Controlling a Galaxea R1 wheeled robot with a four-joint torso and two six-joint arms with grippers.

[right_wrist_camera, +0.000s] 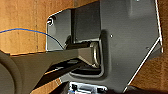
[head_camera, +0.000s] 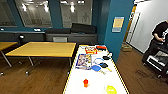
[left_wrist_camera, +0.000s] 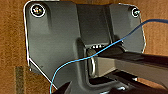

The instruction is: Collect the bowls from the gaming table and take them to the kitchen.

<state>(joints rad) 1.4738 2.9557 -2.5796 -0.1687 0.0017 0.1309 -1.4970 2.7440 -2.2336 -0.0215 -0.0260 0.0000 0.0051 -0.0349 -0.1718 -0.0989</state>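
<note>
Both bowls (head_camera: 85,82) seemingly rest on gaming table (head_camera: 95,77).

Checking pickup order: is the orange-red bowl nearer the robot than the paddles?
Yes: the orange-red bowl sits below the paddles on the gaming table, closer to the camera.

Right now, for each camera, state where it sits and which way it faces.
Head view: high on the robot, facing forward and down along the gaming table, with the orange-red bowl, the yellow-green bowl and a person off to the side.
Left wrist view: on the left arm, looking down at wooden floor past the robot's dark plate.
Right wrist view: on the right arm, likewise over wooden floor and the robot's plate.
Both wrist views share the floor and a blue cable.
</note>
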